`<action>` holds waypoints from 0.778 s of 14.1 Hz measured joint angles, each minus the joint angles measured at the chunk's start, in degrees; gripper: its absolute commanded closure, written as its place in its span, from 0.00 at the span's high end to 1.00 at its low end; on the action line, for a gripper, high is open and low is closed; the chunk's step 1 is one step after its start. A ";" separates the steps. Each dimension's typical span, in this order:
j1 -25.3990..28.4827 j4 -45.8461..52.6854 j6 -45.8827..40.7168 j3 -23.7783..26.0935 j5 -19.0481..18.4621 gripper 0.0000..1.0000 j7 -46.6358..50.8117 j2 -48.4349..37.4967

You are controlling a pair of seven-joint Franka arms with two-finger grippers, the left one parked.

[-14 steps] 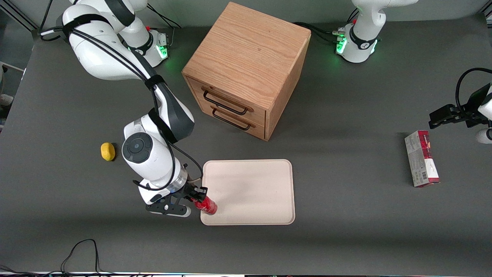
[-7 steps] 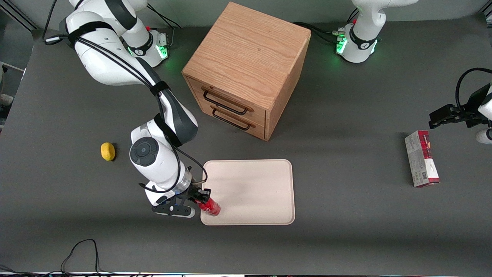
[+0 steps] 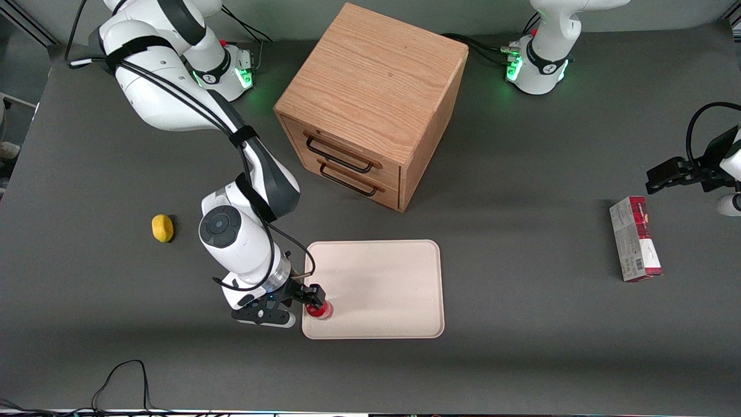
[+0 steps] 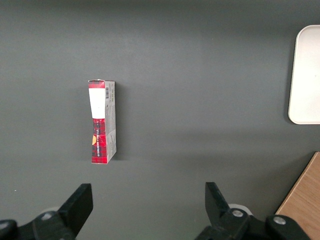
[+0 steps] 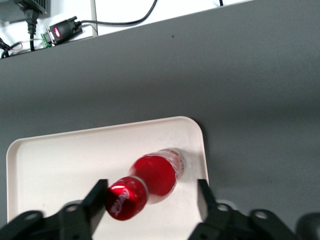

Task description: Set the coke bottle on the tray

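Near the table's front edge, toward the working arm's end, the tool hangs over the corner of the tray; its fingers now stand apart on each side of the coke bottle; a second ago they carried it tilted; now it stands, seemingly upright, on the tray; only retreat probably remains.

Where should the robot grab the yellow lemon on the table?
Probably from straight above the lemon, fingers closing across its narrower middle: it lies low on the table with nothing touching it. The gripper is busy above the coke bottle on the tray.
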 measured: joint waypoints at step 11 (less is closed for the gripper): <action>-2.49 -13.40 -23.40 -10.13 5.84 1.00 -21.17 -26.72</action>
